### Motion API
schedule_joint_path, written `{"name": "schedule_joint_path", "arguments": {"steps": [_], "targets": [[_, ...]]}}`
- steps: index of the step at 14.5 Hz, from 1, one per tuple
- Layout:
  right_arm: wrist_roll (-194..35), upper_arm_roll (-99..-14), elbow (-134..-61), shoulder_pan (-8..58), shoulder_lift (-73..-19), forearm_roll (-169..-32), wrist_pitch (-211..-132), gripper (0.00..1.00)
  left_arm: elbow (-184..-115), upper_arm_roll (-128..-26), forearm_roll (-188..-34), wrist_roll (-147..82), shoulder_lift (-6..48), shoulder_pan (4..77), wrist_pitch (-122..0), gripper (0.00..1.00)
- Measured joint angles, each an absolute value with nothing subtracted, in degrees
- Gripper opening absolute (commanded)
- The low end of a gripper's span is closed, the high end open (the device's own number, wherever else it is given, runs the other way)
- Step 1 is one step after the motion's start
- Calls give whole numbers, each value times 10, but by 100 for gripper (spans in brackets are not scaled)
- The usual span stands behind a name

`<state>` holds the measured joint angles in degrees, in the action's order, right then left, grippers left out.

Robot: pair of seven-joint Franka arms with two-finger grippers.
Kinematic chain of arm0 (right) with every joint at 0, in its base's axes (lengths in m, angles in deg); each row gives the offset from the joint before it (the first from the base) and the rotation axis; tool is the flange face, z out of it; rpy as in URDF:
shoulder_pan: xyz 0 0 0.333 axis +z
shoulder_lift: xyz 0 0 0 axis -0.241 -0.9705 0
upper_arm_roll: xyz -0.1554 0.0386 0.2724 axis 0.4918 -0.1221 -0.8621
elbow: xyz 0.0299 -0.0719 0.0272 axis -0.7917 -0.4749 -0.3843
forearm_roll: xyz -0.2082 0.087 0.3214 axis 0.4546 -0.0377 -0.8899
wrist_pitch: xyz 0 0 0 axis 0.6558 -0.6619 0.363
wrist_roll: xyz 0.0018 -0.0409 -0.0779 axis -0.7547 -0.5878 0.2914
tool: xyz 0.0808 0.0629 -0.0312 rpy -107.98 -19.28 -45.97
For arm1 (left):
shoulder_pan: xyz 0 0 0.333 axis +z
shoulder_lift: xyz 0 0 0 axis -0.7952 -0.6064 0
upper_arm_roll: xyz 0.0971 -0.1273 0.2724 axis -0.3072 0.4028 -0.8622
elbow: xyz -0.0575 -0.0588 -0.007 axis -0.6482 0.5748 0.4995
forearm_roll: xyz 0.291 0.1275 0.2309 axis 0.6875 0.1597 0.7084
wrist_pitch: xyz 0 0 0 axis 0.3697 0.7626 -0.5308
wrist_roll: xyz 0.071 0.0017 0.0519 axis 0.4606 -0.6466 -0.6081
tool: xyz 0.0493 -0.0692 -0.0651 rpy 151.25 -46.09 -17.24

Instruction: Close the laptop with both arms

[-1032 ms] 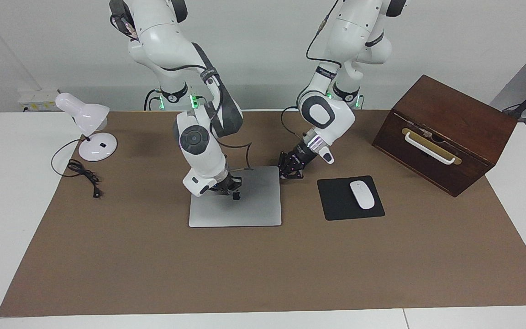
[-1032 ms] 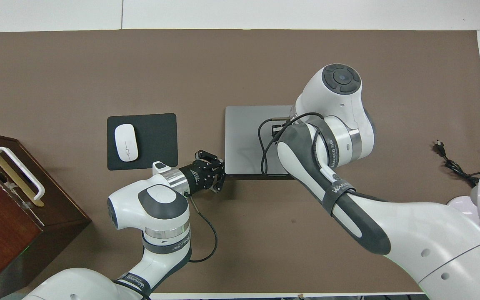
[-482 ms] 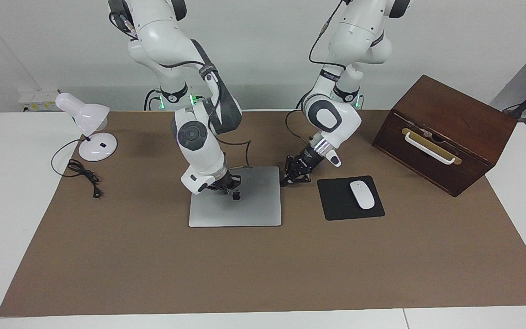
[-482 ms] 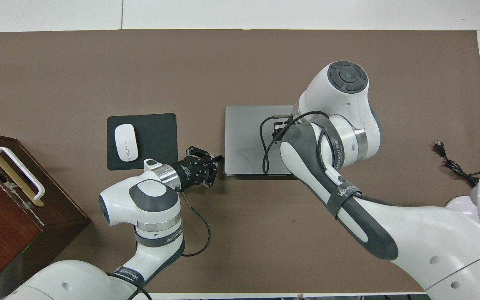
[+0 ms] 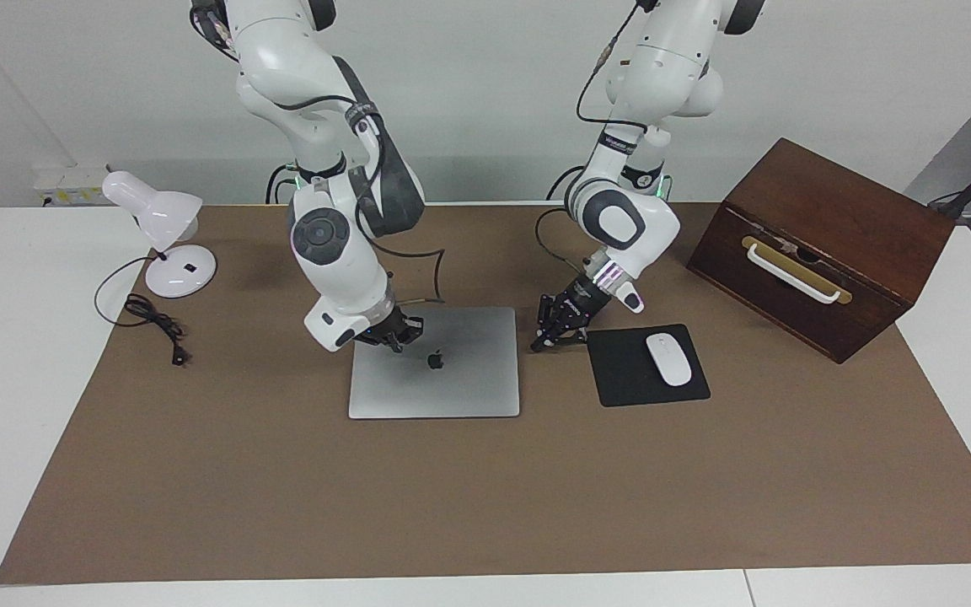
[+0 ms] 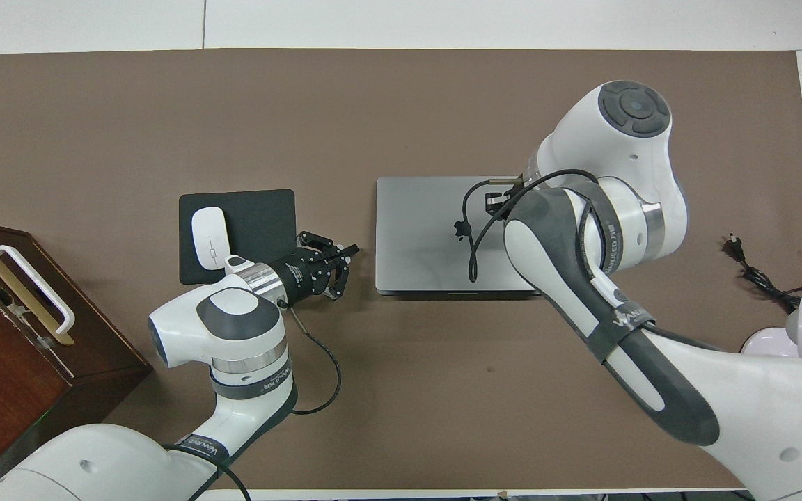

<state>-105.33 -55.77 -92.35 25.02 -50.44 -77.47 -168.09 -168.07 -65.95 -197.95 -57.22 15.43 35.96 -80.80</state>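
The laptop lies shut and flat on the brown mat, its logo facing up, so the closing looks done. Taking the facing view from its left: the right gripper, fingertips pinched together and holding nothing, hangs just over the lid's edge nearest the robots, probably lifting clear. The laptop's long axis runs between the two arms' ends of the table, hinge edge away from the robots. The left gripper, also pinched shut and empty, sits low between the laptop and the black mouse pad.
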Motion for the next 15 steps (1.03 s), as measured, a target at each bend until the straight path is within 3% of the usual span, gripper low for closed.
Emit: {"name": "schedule_joint_path", "arguments": {"steps": [9,15], "targets": [[-990,-555,-919,187,-419,-740,-1661,0,-1626,-662,-1965,-571,174,390,-808,0],[-942,-553,-887,145,-366,-692,-1621,0,-1564,-665,-1776,-570,164,410,-835,0]]}}
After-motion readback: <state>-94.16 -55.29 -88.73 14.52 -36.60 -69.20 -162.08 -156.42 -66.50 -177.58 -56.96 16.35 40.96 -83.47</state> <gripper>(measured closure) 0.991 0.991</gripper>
